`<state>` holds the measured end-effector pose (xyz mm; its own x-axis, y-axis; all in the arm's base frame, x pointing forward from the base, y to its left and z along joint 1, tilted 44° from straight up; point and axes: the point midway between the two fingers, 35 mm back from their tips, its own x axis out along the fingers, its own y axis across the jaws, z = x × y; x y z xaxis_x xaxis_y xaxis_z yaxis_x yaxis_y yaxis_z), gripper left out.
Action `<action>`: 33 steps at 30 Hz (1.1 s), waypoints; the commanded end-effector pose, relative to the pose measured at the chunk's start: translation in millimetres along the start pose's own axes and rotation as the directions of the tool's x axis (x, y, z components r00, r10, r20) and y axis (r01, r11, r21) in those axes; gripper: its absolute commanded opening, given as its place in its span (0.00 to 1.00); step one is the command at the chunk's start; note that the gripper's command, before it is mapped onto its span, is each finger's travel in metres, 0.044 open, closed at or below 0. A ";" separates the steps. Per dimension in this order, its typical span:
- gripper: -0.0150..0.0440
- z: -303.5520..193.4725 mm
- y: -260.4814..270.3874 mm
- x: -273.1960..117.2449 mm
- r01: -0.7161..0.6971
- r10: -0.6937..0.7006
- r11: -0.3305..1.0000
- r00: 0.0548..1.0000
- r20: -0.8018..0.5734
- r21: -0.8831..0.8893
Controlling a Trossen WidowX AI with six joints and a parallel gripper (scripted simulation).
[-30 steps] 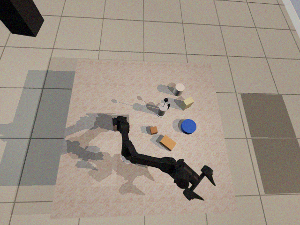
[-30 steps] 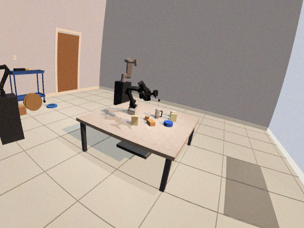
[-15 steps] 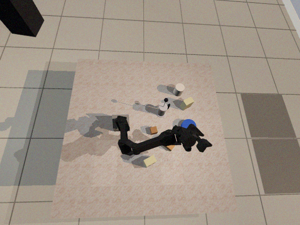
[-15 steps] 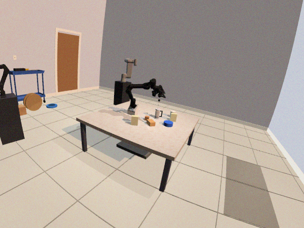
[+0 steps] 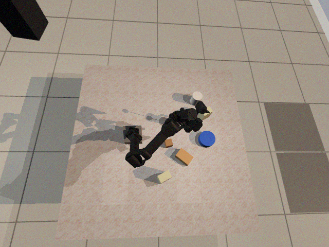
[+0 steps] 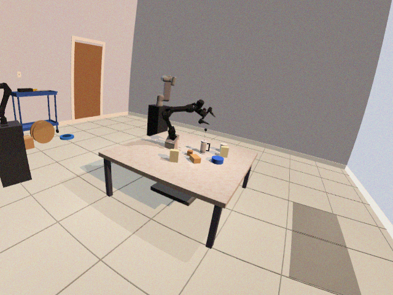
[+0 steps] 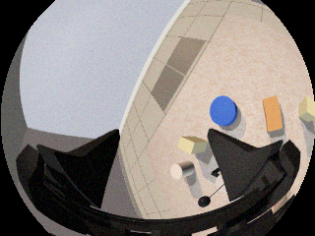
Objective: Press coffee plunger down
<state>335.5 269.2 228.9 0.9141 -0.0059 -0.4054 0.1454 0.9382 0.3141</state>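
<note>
The coffee press [image 6: 203,147] stands upright on the table, its black handle to the right in the exterior view. Its plunger is up: a thin rod with a black knob [image 6: 205,129] [image 7: 204,202] rises well above the lid. The arm hides the press in the top view; in the wrist view its body is mostly behind the right finger. My gripper [image 5: 204,117] [image 6: 211,120] [image 7: 164,134] is wide open and empty. It hangs above the knob and a little to its right in the exterior view, its fingers slanting down to the right, not touching the press.
A white cylinder [image 5: 197,96] [image 6: 223,144] [image 7: 182,170] and a yellow block [image 5: 209,111] [image 6: 224,151] [image 7: 192,145] stand near the press. A blue disc [image 5: 206,138] [image 6: 217,160] [image 7: 223,110], an orange block [image 5: 184,156] [image 6: 194,158] [image 7: 273,114], a brown cube [image 5: 168,142] [image 6: 190,152] and another yellow block [image 5: 164,177] [image 6: 174,155] are also on the table.
</note>
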 end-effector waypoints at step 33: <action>1.00 -168.7 -89.3 -32.6 -0.138 -0.002 0.300 0.989 -0.145 -0.944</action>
<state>226.1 246.2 75.6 0.8533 0.0485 -0.5192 -0.4334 0.6196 -0.6544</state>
